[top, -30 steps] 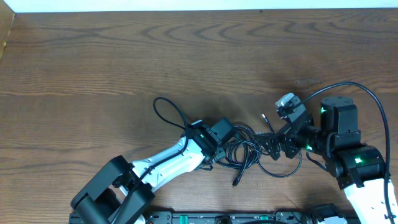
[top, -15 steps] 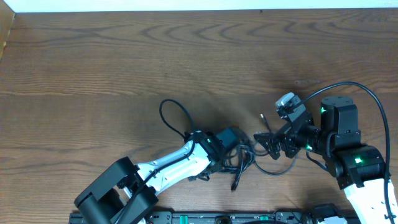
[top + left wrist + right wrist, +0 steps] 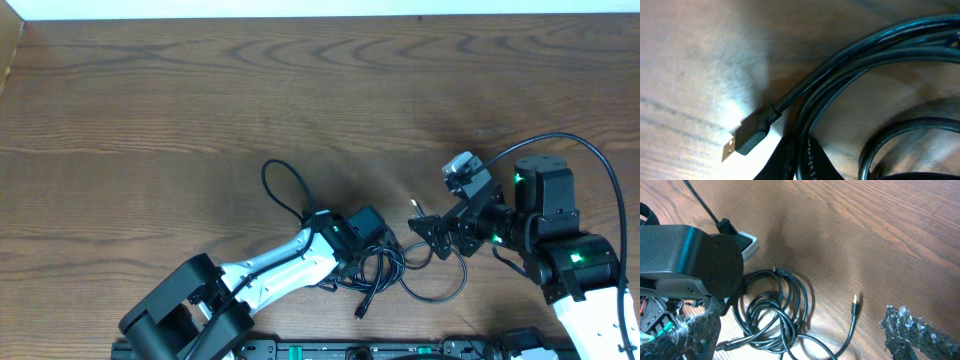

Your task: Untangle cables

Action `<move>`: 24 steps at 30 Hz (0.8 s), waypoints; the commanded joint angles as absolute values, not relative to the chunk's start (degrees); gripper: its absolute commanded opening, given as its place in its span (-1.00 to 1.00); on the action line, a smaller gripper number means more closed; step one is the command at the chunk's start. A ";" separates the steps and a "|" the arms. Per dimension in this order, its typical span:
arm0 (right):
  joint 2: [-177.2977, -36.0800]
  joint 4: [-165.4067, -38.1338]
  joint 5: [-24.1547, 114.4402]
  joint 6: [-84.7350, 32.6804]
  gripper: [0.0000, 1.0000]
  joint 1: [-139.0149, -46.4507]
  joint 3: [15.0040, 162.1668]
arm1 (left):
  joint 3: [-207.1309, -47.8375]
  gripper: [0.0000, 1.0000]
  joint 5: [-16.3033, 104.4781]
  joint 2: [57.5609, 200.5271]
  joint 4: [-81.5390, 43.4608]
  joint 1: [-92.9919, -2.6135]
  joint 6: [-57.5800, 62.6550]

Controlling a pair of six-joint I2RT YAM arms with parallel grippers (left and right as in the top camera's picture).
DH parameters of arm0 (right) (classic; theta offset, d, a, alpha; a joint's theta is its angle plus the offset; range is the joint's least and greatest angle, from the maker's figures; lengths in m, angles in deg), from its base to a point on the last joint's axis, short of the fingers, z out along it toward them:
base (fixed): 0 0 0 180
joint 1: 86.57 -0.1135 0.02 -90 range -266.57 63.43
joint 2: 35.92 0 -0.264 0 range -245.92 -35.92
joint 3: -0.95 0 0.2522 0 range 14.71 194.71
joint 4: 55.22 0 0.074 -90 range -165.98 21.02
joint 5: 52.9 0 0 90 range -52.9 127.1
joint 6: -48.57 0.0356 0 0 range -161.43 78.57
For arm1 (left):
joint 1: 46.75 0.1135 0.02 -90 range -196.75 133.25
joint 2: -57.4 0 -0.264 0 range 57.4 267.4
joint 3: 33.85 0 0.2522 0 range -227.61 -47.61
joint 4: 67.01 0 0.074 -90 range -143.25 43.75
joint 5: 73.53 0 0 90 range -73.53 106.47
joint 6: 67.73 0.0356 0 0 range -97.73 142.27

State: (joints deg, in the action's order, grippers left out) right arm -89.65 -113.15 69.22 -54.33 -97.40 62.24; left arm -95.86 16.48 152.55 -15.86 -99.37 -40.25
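Note:
The cables [image 3: 385, 268] lie as a tangle of thin black loops near the table's front edge, with one wide loop [image 3: 440, 292] trailing right. My left gripper [image 3: 372, 250] sits on the tangle's left side. In the left wrist view its fingers [image 3: 815, 162] are shut on a strand of the cables [image 3: 850, 60], just beside a USB plug [image 3: 747, 137]. My right gripper [image 3: 432, 232] stands open just right of the tangle. From the right wrist, the coil [image 3: 775, 310] lies between and ahead of the open gripper [image 3: 800, 327]. A free plug [image 3: 856, 300] points away.
Another plug end [image 3: 362, 313] lies near the front rail. The left arm's own thicker cable [image 3: 283, 185] loops out behind its wrist. The left gripper's housing [image 3: 690, 260] fills the left of the right wrist view. Bare wood stretches toward the far edge [image 3: 320, 60].
My left gripper has shut on a strand and moved slightly toward the front edge. The tangle shifted toward the front edge, and its loose plug end slid down and left. The right gripper stayed open.

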 commanded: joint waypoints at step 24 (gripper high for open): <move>-89.54 -115.29 76.78 -53.61 0.99 -97.53 62.70 | -101.43 -0.86 -9.46 110.52 -27.27 -99.18 2.35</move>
